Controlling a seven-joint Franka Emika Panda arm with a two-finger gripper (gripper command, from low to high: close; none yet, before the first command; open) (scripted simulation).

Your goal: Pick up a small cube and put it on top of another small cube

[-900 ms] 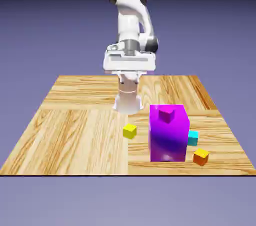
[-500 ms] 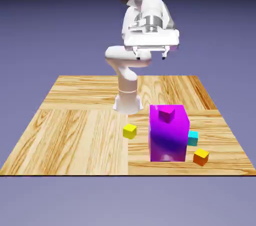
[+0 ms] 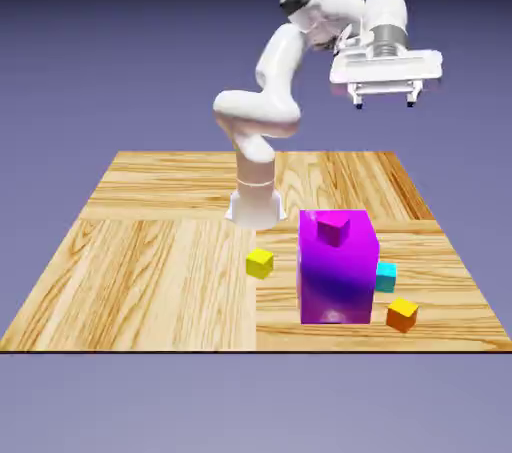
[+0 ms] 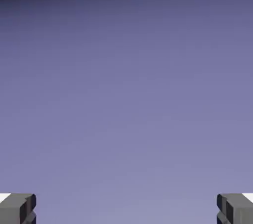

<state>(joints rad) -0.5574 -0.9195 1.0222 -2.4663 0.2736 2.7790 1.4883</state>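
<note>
The empty gripper (image 3: 384, 103), its fingers spread wide, has swung toward the exterior view's right, above the big purple block (image 3: 336, 271) and the small orange cube (image 3: 402, 315) resting on the table (image 3: 160, 281), so lowering and aiming likely come next

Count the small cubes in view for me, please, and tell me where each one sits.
4: yellow left of the big purple block; magenta on top of it; cyan at its right, partly hidden; orange nearest the front right. The block could hide more.
</note>
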